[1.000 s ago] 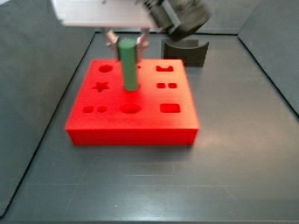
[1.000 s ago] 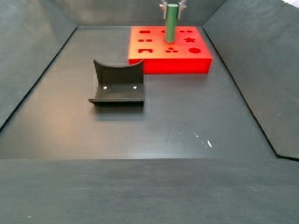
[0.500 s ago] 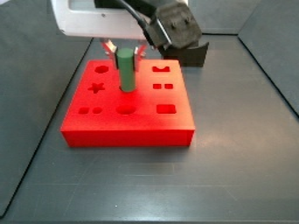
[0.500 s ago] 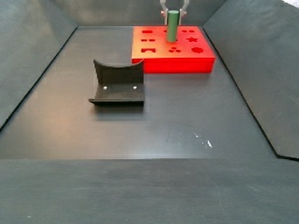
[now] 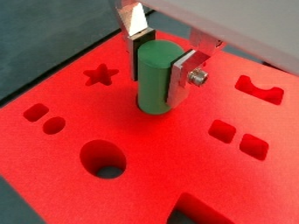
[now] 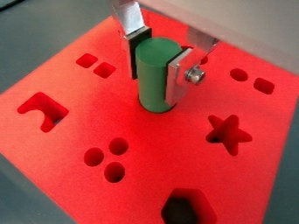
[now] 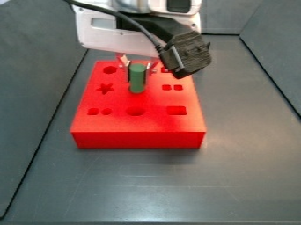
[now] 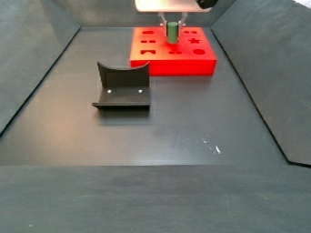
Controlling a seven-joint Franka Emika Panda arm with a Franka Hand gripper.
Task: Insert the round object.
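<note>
green round object point(image 5: 153, 77), red block point(image 5: 140, 175), silver gripper point(image 5: 163, 63), dark grey floor point(image 8: 183, 136)

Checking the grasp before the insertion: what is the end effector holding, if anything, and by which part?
The end effector over the red block holds the green peg upright, its fingers clamped on opposite sides of the peg's upper part.

My gripper point(image 5: 162, 59) is standing over the red block point(image 7: 141, 127) near the table's far edge, clamping the peg point(image 5: 155, 80). Only the dark block point(image 8: 122, 88) mid-table is obstructing passage; the near half is lying open.
</note>
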